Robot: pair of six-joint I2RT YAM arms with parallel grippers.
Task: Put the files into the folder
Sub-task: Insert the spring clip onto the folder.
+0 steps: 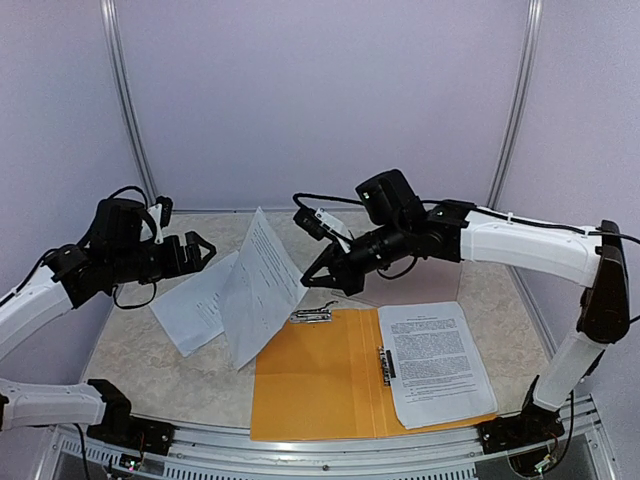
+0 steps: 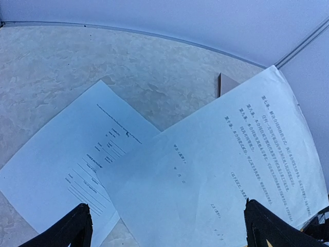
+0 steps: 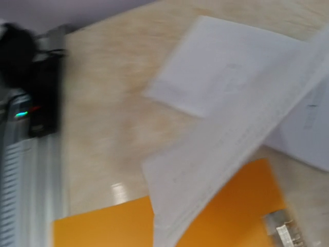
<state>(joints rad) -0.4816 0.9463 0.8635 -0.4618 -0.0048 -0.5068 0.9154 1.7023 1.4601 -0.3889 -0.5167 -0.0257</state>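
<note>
Right pincer (image 1: 308, 283) clenched on the edge of a tilted-up white printed paper sheet (image 1: 262, 290); left pincer (image 1: 207, 250) released wide, holding nothing.
I see that sheet standing slanted near the middle of the beige table (image 1: 150, 370), overlapping a second white form sheet (image 1: 190, 310) lying flat at 9 o'clock. An open orange card folder (image 1: 310, 385) lies at 6 o'clock, with a third white printed sheet (image 1: 435, 360) flat on its right half.
</note>
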